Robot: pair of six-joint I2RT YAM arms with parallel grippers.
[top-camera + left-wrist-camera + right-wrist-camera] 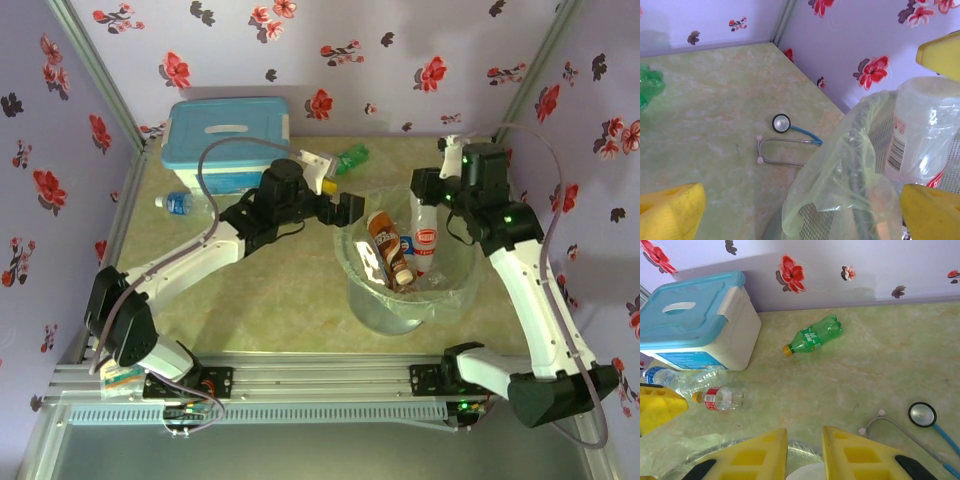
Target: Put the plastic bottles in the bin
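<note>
Plastic bottles: you can count three loose on the table (290, 300): green bottle (812, 337), red-label bottle (720, 398) and blue-cap bottle (660, 376) against the box (695, 335), its body hard to make out. Your bin (372, 305) holds maybe two more lying down, blurred by its bag (830, 175). Right gripper (804, 435) is opening just above the white top of an upright bottle (920, 140) inside the bin; left gripper (338, 192) fingers (670, 212) are spread wide beside it. One stethoscope (790, 142) lies near the bin

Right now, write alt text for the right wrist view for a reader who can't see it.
The right pincer, partly open just above a pale bottle's end, hangs above a green marbled table. A green bottle lies ahead, two clear bottles beside a blue-lidded white box at left, a stethoscope at right.
</note>
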